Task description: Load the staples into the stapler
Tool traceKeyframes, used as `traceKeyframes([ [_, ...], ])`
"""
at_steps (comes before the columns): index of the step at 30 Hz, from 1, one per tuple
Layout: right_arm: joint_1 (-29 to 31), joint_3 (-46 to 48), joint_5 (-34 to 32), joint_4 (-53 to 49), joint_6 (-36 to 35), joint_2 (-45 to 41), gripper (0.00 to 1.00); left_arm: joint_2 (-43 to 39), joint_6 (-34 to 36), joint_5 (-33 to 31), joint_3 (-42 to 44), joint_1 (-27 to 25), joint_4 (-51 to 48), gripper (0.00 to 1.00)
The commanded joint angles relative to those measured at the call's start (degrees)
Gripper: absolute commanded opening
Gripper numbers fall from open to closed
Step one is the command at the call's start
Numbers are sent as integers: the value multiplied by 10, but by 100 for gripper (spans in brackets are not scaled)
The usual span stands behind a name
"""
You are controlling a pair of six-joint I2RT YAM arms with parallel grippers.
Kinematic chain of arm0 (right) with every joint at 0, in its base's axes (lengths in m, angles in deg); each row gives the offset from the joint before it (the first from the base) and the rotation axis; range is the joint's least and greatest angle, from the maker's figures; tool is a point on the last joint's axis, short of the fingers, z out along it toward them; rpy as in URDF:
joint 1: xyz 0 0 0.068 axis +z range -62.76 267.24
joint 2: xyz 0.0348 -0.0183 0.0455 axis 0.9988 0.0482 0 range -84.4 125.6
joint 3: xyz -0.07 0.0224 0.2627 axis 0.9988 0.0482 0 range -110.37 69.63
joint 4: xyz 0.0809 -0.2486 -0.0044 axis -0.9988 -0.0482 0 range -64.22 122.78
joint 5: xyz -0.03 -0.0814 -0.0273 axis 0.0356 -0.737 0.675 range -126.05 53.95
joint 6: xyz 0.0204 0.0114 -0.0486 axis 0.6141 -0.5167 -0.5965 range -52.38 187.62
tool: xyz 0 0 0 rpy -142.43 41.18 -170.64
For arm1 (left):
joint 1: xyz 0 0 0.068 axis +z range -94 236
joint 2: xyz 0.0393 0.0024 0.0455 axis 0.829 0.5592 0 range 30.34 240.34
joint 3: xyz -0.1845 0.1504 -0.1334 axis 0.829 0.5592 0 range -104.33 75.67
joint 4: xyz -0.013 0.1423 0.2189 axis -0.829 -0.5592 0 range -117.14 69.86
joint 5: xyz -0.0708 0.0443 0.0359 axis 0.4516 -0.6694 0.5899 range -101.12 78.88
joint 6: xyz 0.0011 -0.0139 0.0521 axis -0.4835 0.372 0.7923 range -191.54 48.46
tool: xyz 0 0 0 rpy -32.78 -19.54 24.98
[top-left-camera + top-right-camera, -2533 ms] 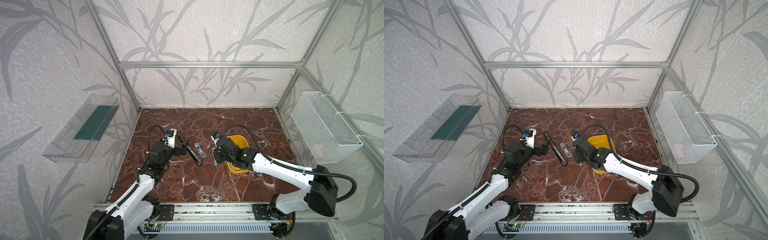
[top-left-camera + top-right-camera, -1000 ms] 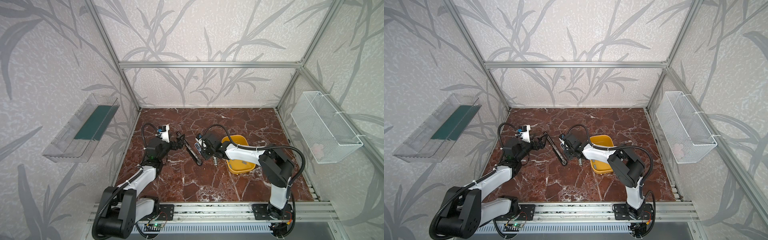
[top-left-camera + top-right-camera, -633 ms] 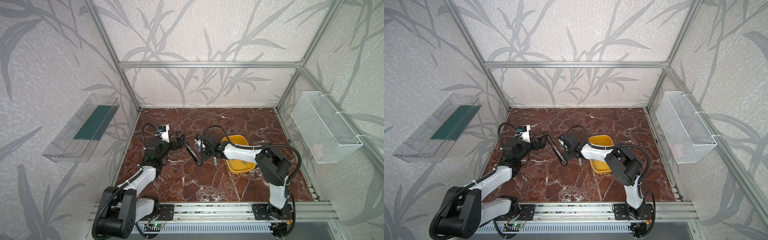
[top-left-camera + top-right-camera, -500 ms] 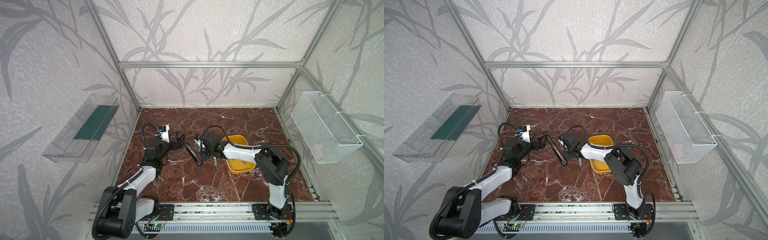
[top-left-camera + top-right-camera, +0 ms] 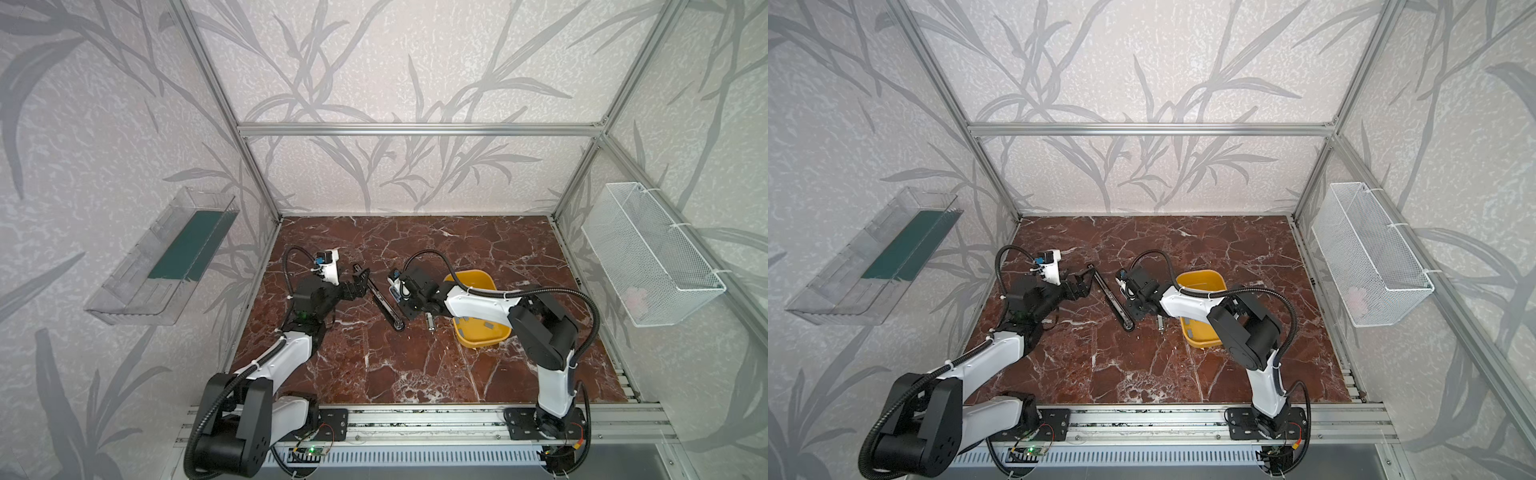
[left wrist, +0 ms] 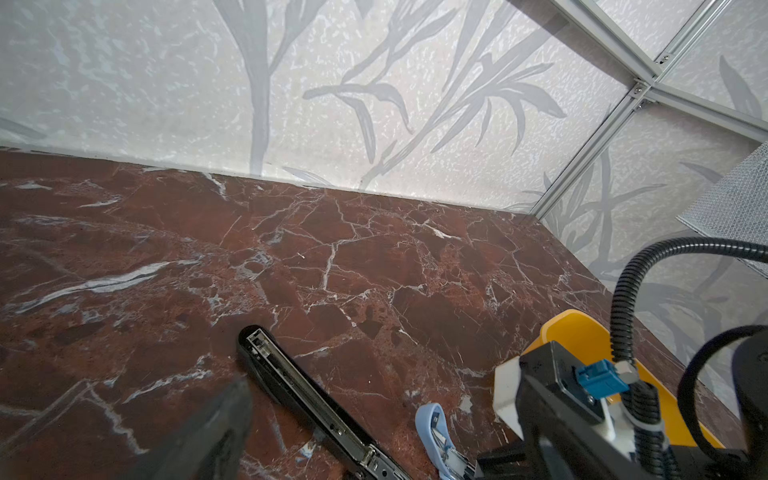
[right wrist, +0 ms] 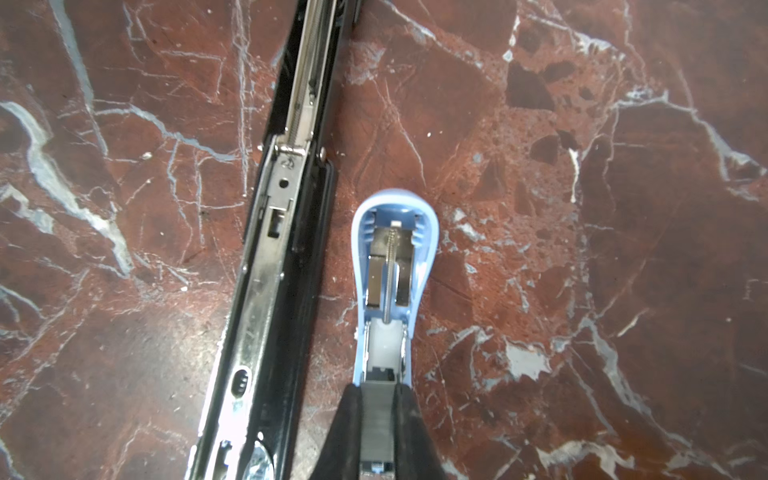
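A small light-blue stapler [image 7: 395,266] lies opened flat on the marble floor, its channel facing up. My right gripper [image 7: 376,415] is shut on a grey strip of staples [image 7: 376,409], held over the near end of that channel. In both top views this gripper [image 5: 409,309] [image 5: 1136,309] hides most of the blue stapler. To its left lies a long black stapler [image 5: 380,297] [image 7: 274,249], also opened flat. My left gripper [image 5: 360,283] [image 5: 1084,282] is open at that stapler's far end. Both of its fingers [image 6: 216,424] show in the left wrist view.
A yellow bin [image 5: 467,275] [image 5: 1200,276] stands right of the right gripper, with more grey staple strips [image 5: 486,326] inside. A small grey metal piece [image 5: 430,322] lies on the floor between the bin and the staplers. A wire basket [image 5: 648,257] hangs on the right wall.
Since the earliest frames my right gripper has moved left from the bin to over the blue stapler. Over the last second nothing has visibly moved.
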Motion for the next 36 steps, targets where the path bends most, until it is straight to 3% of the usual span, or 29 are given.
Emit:
traceKeyframes([
  [1, -2, -14, -4, -12, -7, 12, 8, -8, -7, 7, 9, 0, 22, 99],
  [36, -3, -8, -30, -21, -31, -23, 5, -11, -7, 10, 13, 0, 24, 99],
])
